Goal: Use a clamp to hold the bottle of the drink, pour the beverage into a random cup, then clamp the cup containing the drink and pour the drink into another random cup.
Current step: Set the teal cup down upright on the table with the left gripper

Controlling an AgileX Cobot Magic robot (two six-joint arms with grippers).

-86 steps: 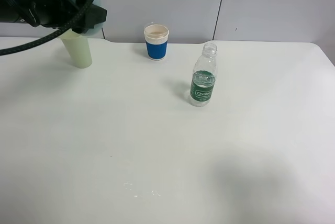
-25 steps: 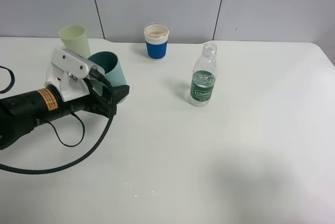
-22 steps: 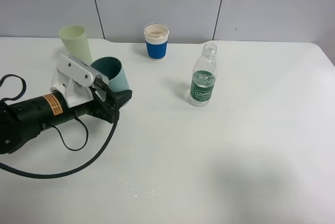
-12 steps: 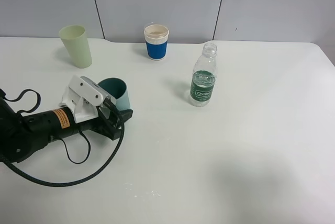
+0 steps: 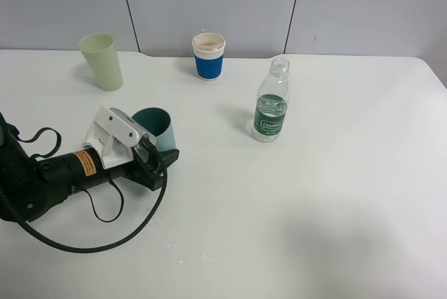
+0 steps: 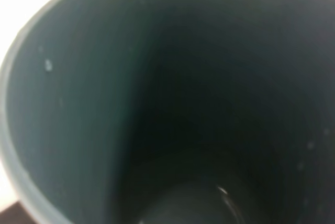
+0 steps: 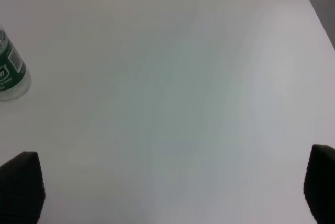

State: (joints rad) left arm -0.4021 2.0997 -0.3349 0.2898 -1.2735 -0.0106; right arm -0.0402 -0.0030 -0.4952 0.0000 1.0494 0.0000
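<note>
I saw white letters on the bottle's (image 5: 271, 103) green label, too small to read. The left arm's (image 5: 49, 177) orange sticker was unreadable too.

The tumbler (image 5: 157, 126) is set upright on the table (image 5: 314, 208), its rim pinched by the left gripper (image 5: 159, 154). Behind the gripper stand the tapered cup (image 5: 102, 61) and paper cup (image 5: 208, 55); the bottle (image 5: 271, 101) is placed to its right.

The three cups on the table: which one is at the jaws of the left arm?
The teal plastic tumbler, dark green inside. It stands right at the left gripper, while the pale yellow-green tapered cup and the blue-sleeved paper cup stand apart near the back wall.
</note>
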